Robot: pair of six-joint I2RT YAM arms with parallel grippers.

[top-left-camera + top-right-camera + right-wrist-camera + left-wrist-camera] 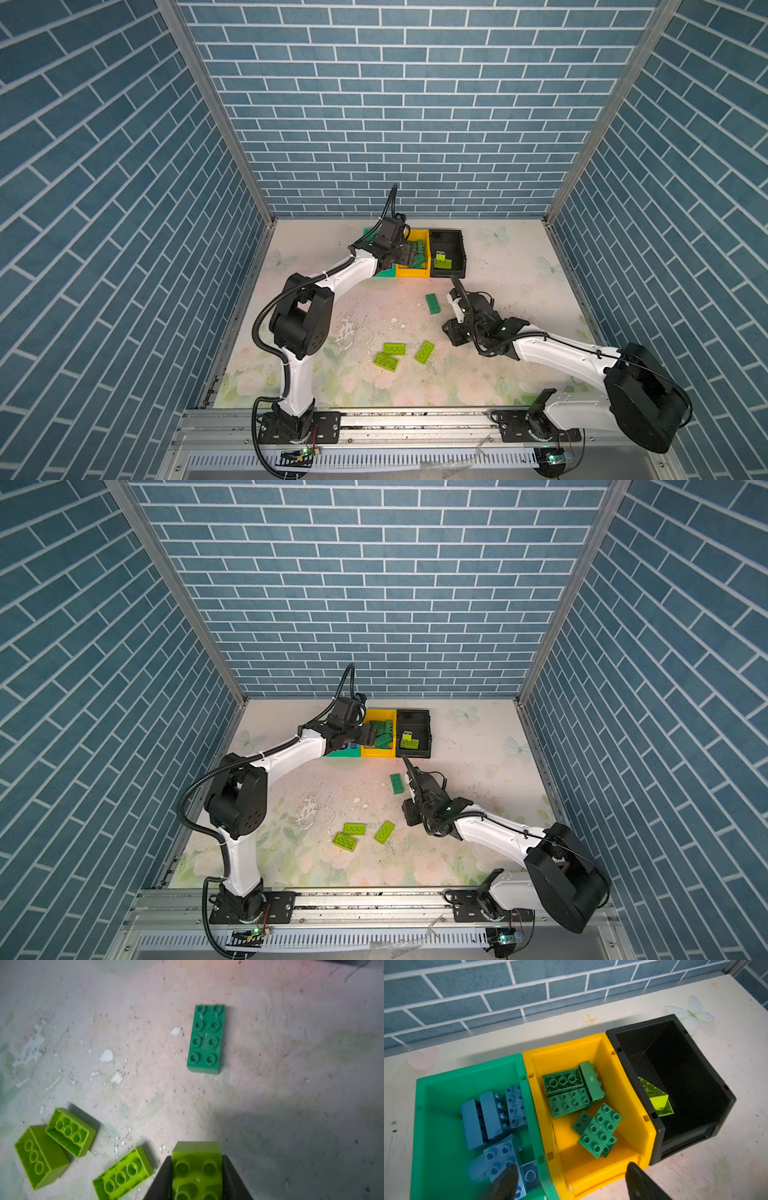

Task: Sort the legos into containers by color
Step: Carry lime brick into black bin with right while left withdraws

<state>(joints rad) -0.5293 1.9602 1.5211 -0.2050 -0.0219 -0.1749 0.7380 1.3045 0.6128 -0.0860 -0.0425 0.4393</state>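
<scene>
- The right claw (197, 1157) is clamped on a lime brick (196, 1174). Its fingers (164, 1178) press on the two long sides, and the studs face the wrist camera. Gripping across the narrow width should keep the brick square in the claw.
- In both top views this claw sits low over the table, well short of the black bin (446, 232), which already holds lime bricks (442, 261). Treat the black bin as the likely destination for the held brick.
- The left claw (574, 1182) stands wide apart and holds nothing. It hovers above the front of the yellow bin (623, 1076), close to the wall next to the green bin (446, 1088).
- The yellow bin holds dark green bricks (600, 1128). The green bin holds light blue bricks (492, 1115). The three bins stand side by side, touching, at the back of the table (519, 270).
- Left to sort: one dark green brick (206, 1039), studs up, just beside the right claw. Three lime bricks (70, 1132) lie studs down nearer the front of the table, two of them touching.
- Watch the left arm (345, 274). It reaches over the bins next to the black one, so keep the right claw's approach to the black bin's own front. The loose dark green brick lies near that path.
</scene>
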